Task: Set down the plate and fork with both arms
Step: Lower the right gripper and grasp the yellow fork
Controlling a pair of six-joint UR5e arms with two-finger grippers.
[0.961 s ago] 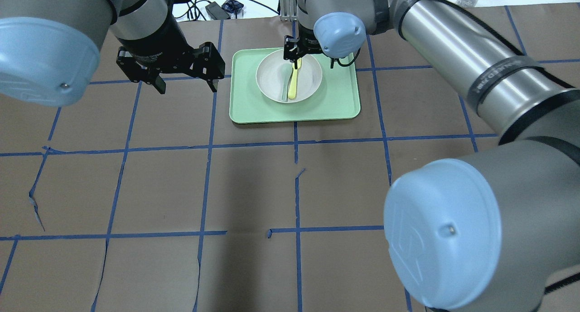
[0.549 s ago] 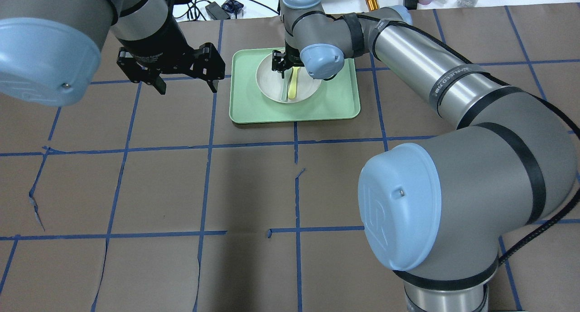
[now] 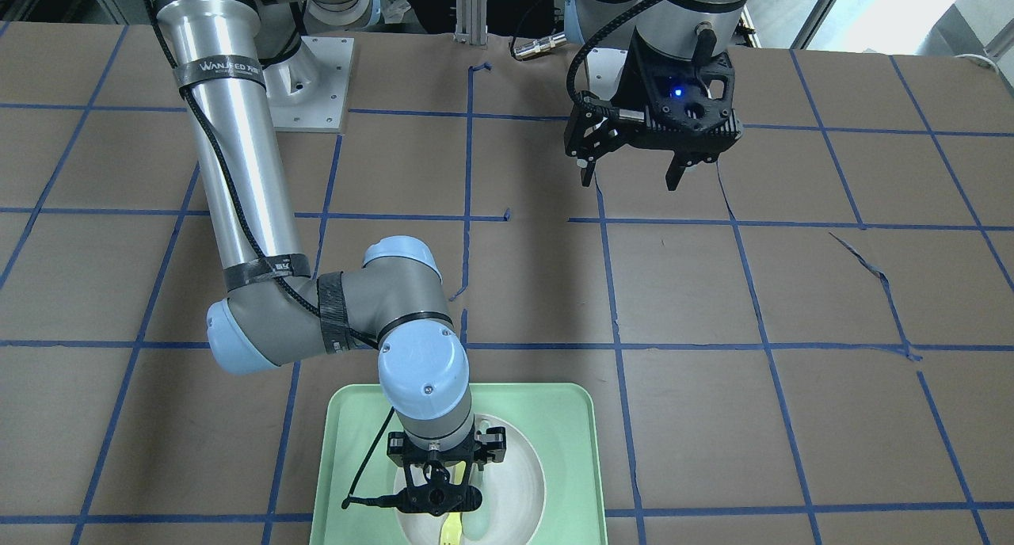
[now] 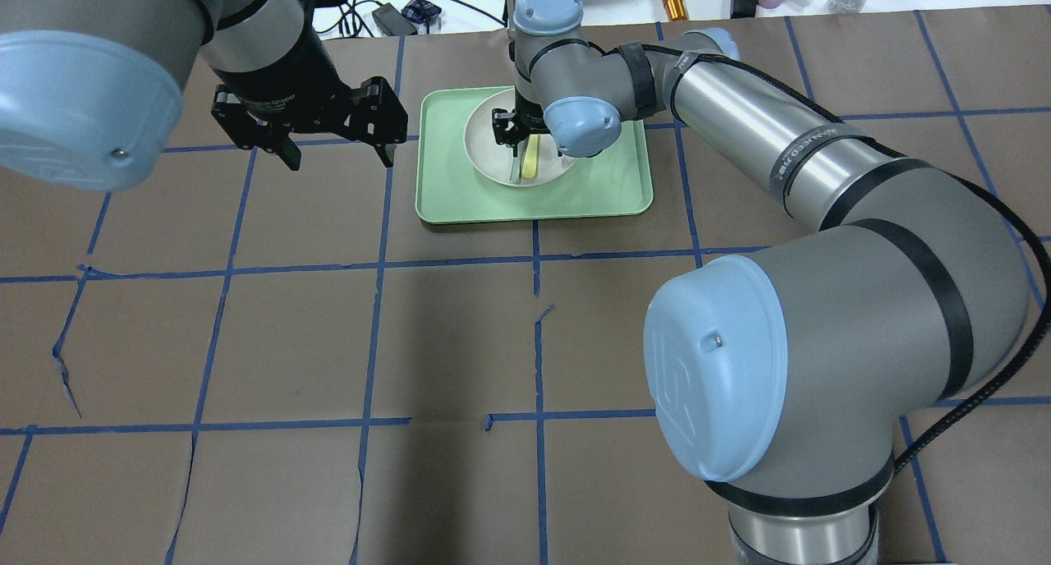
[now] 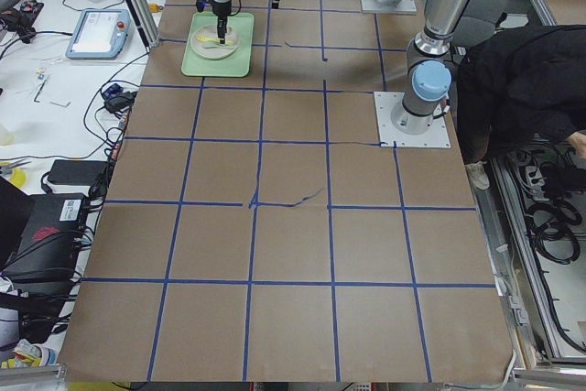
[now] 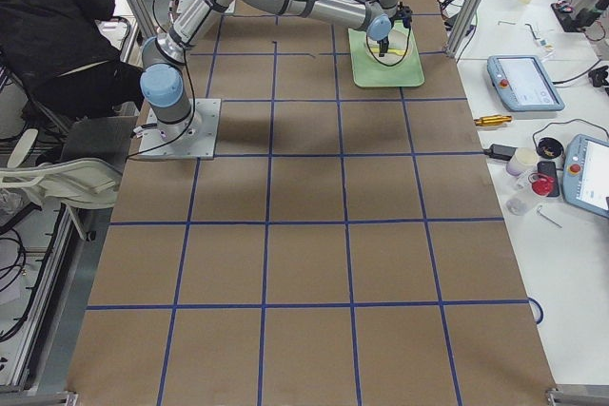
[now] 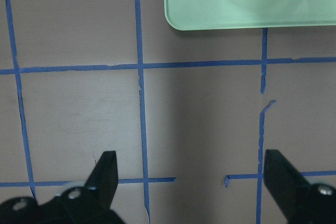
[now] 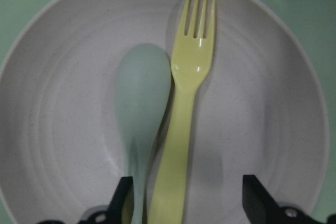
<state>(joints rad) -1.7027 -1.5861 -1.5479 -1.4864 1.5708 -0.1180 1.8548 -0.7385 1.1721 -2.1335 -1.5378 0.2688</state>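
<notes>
Presently the right hand (image 8: 187,182) hovers low over the plate (image 8: 262,103), its fingers spread wide and gripping nothing. The fork (image 8: 185,103) lies in the plate directly below the hand, with its handle between the fingers and its tines pointing away. The spoon (image 8: 142,98) touches the fork along the handle and also sits inside the finger gap. The hand should therefore shift toward the fork side before closing, so that the spoon handle falls outside the fingers; otherwise both utensils may be pinched. The left hand (image 7: 189,155) hangs open over bare table (image 7: 199,103), with the tray (image 7: 210,9) ahead of it. A band (image 3: 220,67) on the right arm reads roughly "WANJEED"; other lettering is illegible.
</notes>
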